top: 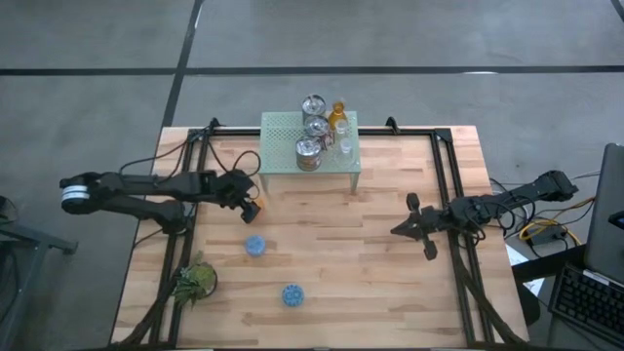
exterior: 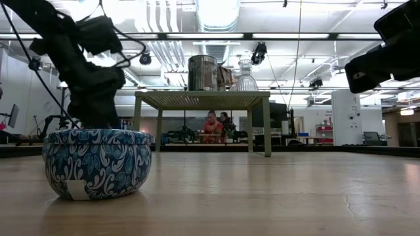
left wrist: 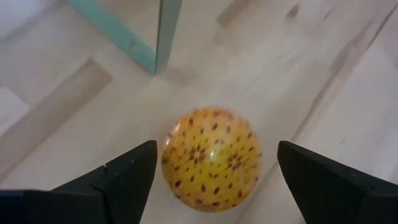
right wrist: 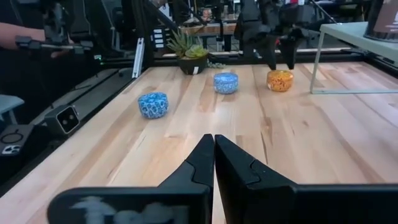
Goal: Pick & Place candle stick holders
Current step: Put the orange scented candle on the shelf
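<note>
An orange spotted holder (left wrist: 211, 158) stands on the table near a leg of the pale-green mesh stand (top: 336, 161). My left gripper (left wrist: 216, 146) is open above it, one finger on each side with a gap to the holder; this also shows in the right wrist view (right wrist: 281, 62). Two blue holders (top: 254, 245) (top: 292, 293) stand on the table, nearer the front. Silvery holders (top: 314, 127), an amber one (top: 338, 115) and clear glass ones (top: 344, 146) stand on the stand's top. My right gripper (right wrist: 213, 146) is shut and empty at the table's right.
A small green plant (top: 195, 280) stands at the table's front left. Dark frame rails (top: 450, 185) run along both sides of the table. Bare wood lies between the blue holders and my right gripper. People sit in the room beyond (exterior: 213, 124).
</note>
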